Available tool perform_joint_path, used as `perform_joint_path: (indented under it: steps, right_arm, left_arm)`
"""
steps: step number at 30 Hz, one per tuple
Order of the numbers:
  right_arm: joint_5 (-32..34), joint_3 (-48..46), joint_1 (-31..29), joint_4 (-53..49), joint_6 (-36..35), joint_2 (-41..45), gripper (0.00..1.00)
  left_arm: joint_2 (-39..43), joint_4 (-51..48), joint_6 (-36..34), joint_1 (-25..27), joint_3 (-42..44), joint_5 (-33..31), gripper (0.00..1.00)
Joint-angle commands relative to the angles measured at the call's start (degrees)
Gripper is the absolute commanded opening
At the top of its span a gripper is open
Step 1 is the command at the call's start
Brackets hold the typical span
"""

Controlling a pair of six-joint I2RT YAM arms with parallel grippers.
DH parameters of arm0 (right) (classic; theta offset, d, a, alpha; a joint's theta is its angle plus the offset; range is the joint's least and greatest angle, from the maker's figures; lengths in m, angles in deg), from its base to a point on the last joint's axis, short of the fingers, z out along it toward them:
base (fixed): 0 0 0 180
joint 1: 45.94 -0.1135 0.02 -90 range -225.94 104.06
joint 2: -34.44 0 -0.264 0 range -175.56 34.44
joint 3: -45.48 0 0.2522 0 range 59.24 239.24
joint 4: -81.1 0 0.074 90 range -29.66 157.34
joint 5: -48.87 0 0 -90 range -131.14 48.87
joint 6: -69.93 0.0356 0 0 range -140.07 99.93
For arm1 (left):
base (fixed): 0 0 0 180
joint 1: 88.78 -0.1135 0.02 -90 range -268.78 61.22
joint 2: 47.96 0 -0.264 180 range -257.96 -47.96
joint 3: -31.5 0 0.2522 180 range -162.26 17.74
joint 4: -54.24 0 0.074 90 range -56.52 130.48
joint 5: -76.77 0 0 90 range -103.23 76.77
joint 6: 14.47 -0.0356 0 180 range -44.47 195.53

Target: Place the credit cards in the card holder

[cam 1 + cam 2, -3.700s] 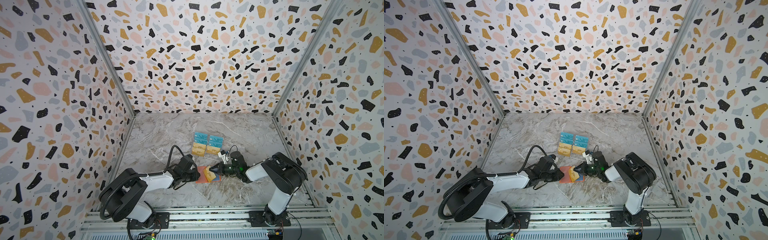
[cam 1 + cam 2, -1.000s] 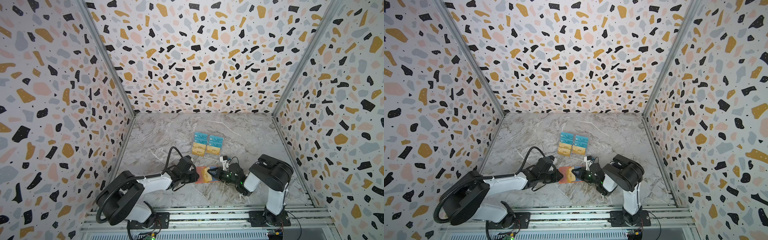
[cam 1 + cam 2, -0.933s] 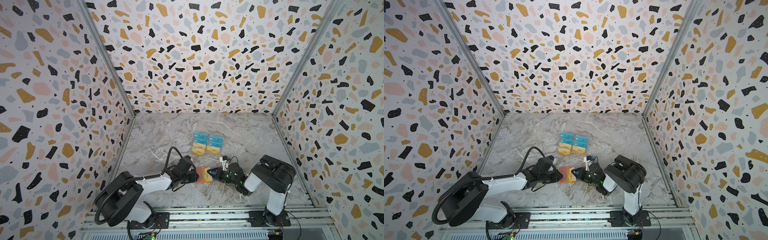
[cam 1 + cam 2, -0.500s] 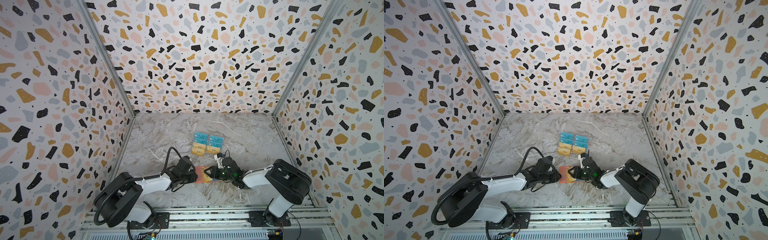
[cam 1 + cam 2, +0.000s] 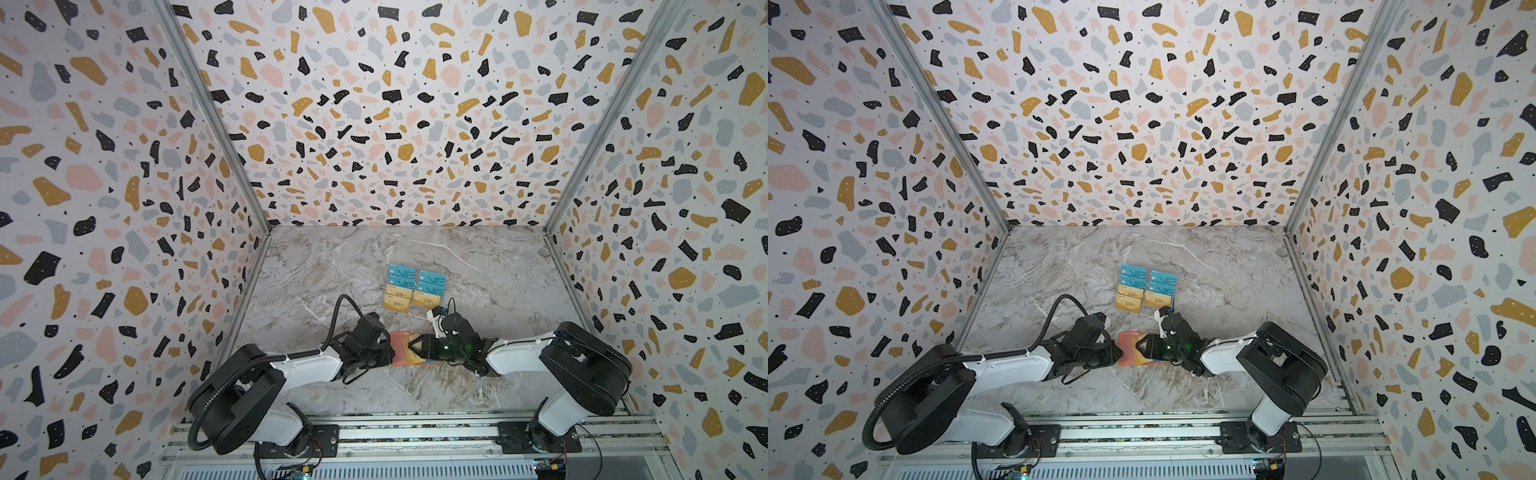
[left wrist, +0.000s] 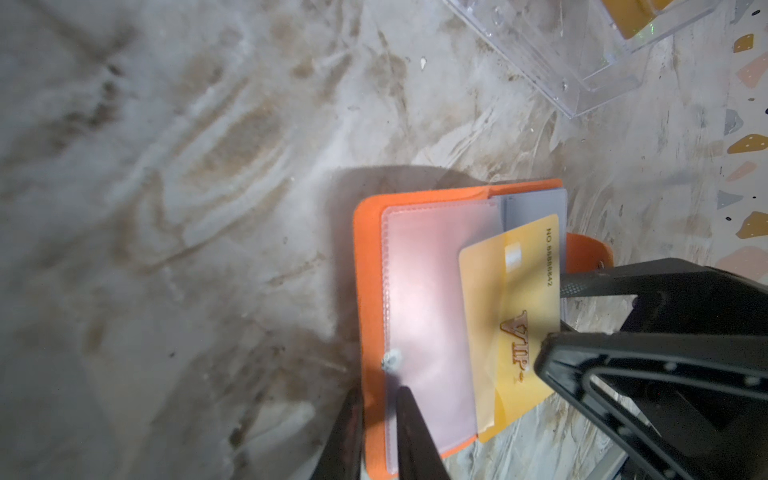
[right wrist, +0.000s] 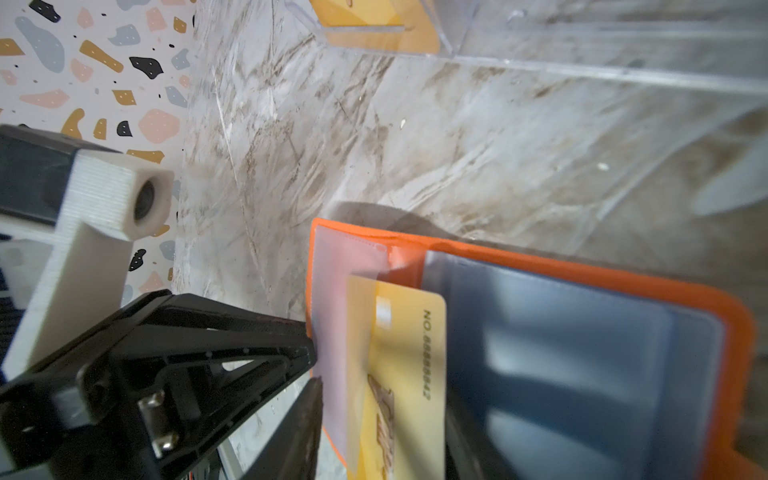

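The orange card holder [image 5: 398, 348] [image 5: 1126, 350] lies open near the table's front, between both arms. My left gripper [image 5: 390, 352] [image 5: 1119, 354] [image 6: 378, 399] is shut on its left edge, pinching the orange cover [image 6: 370, 291] and a clear sleeve. A gold credit card [image 6: 511, 291] [image 7: 399, 332] sits partly under that sleeve, slightly askew. My right gripper [image 5: 412, 345] [image 5: 1140, 347] [image 7: 382, 399] straddles the card's outer end, open. More credit cards, teal [image 5: 401, 274] and gold [image 5: 397, 301], stand in a clear stand behind.
The clear acrylic tiered stand [image 5: 1146, 291] [image 6: 582, 62] [image 7: 540, 41] sits just behind the card holder, close to my right wrist. The holder's bluish inner sleeves [image 7: 561, 353] lie flat on the right half. Patterned walls enclose the marble table [image 5: 478, 266] on three sides.
My right gripper's jaws have spread and let go of the gold card, which stays tucked in the sleeve. The right arm's elbow swung out to the right. The left gripper has kept its hold.
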Motion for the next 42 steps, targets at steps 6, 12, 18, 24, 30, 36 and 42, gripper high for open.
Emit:
perform_joint_path:
  steps: [6, 12, 18, 24, 30, 36, 42]
  right_arm:
    - [0.9, 0.1, -0.3, -9.9, -2.8, 3.0, 0.47]
    - [-2.9, -0.6, -0.3, -7.1, -2.8, 1.8, 0.45]
    - [-6.1, -2.0, 0.4, -2.5, -0.3, 0.5, 0.39]
    - [-9.9, -5.6, 3.4, 4.4, 1.9, 0.0, 0.24]
    - [-13.2, -6.9, 5.3, 9.2, 1.7, -0.9, 0.12]
    - [-15.2, -9.0, 6.0, 17.9, 3.2, -3.0, 0.0]
    - [-15.7, -11.4, 7.1, 26.2, 6.4, -5.8, 0.0]
  left_arm:
    - [0.6, 1.0, 0.0, -0.2, 0.5, 0.6, 0.18]
    - [0.7, 1.0, 0.0, -0.2, 0.7, 0.4, 0.18]
    - [0.7, 0.8, 0.1, -0.2, 0.5, 0.3, 0.18]
    - [0.8, 0.6, 0.0, -0.2, 0.5, 0.2, 0.18]
    - [0.8, 0.1, 0.0, -0.2, 0.2, 0.1, 0.18]
    - [0.8, -0.5, -0.2, -0.2, 0.0, 0.0, 0.19]
    - [0.8, -1.1, -0.3, -0.2, -0.2, 0.0, 0.19]
